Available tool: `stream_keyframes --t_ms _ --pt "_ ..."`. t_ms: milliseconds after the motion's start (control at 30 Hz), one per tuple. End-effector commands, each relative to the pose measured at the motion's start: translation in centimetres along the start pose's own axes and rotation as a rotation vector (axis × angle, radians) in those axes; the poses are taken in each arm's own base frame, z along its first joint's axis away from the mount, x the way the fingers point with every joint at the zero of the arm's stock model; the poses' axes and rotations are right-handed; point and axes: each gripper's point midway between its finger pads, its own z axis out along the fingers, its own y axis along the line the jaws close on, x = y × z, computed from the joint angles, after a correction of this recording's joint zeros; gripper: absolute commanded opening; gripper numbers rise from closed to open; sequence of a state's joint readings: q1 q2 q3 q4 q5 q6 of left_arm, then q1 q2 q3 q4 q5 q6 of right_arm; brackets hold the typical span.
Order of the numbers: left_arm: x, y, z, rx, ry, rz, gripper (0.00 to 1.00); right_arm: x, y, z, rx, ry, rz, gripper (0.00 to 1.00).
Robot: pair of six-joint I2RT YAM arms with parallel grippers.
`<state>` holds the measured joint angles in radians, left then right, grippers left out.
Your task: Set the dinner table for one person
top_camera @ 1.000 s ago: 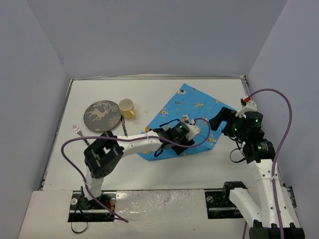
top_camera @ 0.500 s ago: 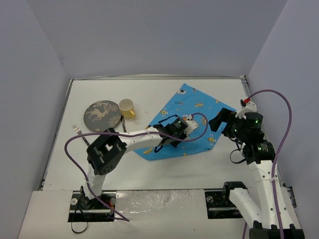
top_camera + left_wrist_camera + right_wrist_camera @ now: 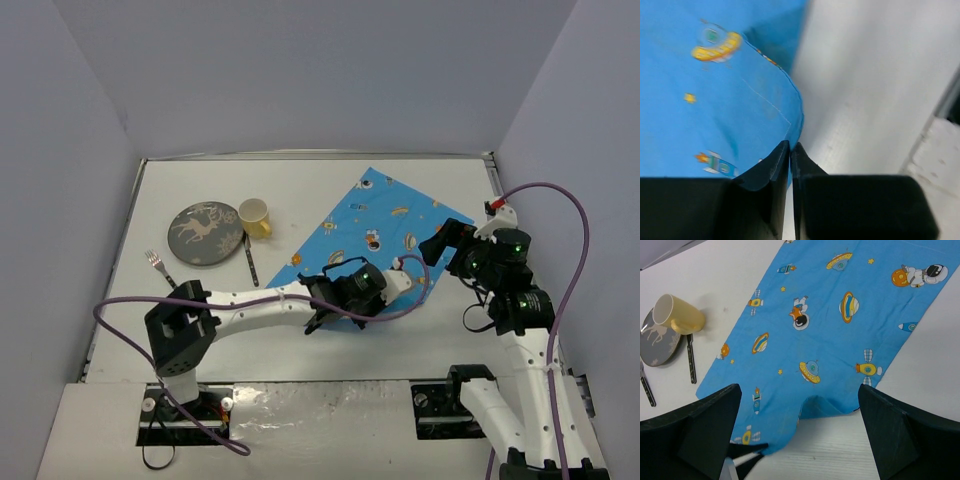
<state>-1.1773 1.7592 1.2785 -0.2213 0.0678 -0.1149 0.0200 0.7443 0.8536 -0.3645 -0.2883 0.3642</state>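
Note:
A blue cartoon-printed cloth (image 3: 390,215) lies askew on the white dinner table (image 3: 300,190). My left gripper (image 3: 318,318) is at the cloth's near edge. In the left wrist view its jaws (image 3: 790,146) are shut on the hem of the cloth (image 3: 715,100), which rises in a fold from the table (image 3: 875,75). The right wrist view shows that fold in the cloth (image 3: 840,340) and the left fingertips (image 3: 747,450) pinching it. My right gripper (image 3: 799,390) hovers open above the cloth's right side (image 3: 440,240), holding nothing.
A dark round plate (image 3: 205,233) with a deer print, a yellow mug (image 3: 254,217), a knife (image 3: 249,260) and a fork (image 3: 157,265) sit at the left. Grey walls stand close round the table, and a purple cable loops from each arm.
The left jaws have shut on the cloth's near edge. The left arm has drawn back toward the near side, lifting that edge. The right arm has barely moved.

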Motion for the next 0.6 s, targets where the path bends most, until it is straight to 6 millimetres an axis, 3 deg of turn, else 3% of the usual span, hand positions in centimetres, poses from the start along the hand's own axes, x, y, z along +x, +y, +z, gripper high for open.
stream_keyframes --t_ms 0,33,167,333,400,500,567 --pt "1.4 -3.1 -1.1 0.056 0.002 -0.067 0.17 -1.8 0.9 -0.3 -0.027 -0.054 -0.008 1.00" --pt "1.7 -3.5 -1.3 0.061 0.005 -0.073 0.24 -1.8 0.8 -0.2 -0.019 -0.053 -0.005 1.00" --pt "1.5 -4.2 -2.6 0.071 -0.010 -0.090 0.31 -1.8 -0.2 0.9 0.037 -0.033 0.019 1.00" --pt "-1.4 -3.8 -5.8 0.061 -0.103 -0.114 0.67 -1.6 -3.2 4.1 0.190 0.029 0.047 1.00" --pt "-2.3 -2.8 -7.0 0.035 -0.131 -0.140 0.81 -1.5 -4.7 6.2 0.264 0.058 0.062 1.00" --pt "-3.4 -1.2 -8.6 0.018 -0.162 -0.212 0.91 -2.7 -6.2 8.7 0.345 0.053 0.061 1.00" --pt "-3.4 1.4 -9.8 -0.036 -0.159 -0.281 0.94 -4.2 -7.2 10.2 0.398 0.039 0.046 0.99"
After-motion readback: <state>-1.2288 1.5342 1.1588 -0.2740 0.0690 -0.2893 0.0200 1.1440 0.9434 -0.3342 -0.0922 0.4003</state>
